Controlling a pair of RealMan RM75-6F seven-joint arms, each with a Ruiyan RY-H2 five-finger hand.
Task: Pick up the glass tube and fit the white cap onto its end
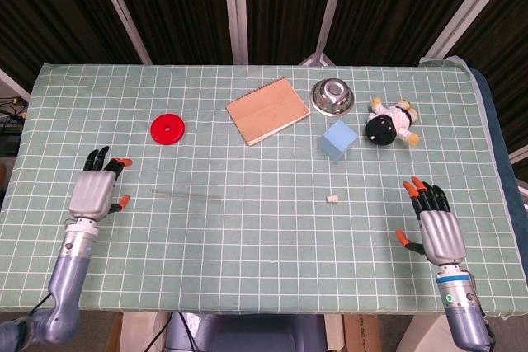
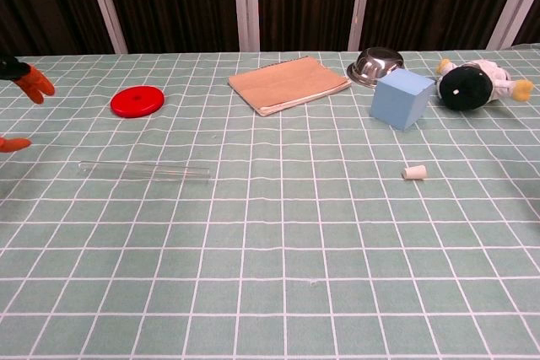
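Note:
The clear glass tube (image 1: 186, 194) (image 2: 143, 171) lies flat on the green checked cloth, left of centre. The small white cap (image 1: 332, 199) (image 2: 413, 173) lies on its side right of centre, far from the tube. My left hand (image 1: 96, 190) hovers open just left of the tube's end, fingers spread and empty; only its orange fingertips (image 2: 32, 84) show at the chest view's left edge. My right hand (image 1: 436, 222) stays open near the front right of the table, well right of the cap.
A red disc (image 1: 167, 129) lies behind the tube. A tan notebook (image 1: 267, 110), a steel bowl (image 1: 332, 96), a blue cube (image 1: 338, 140) and a plush toy (image 1: 392, 123) sit along the back right.

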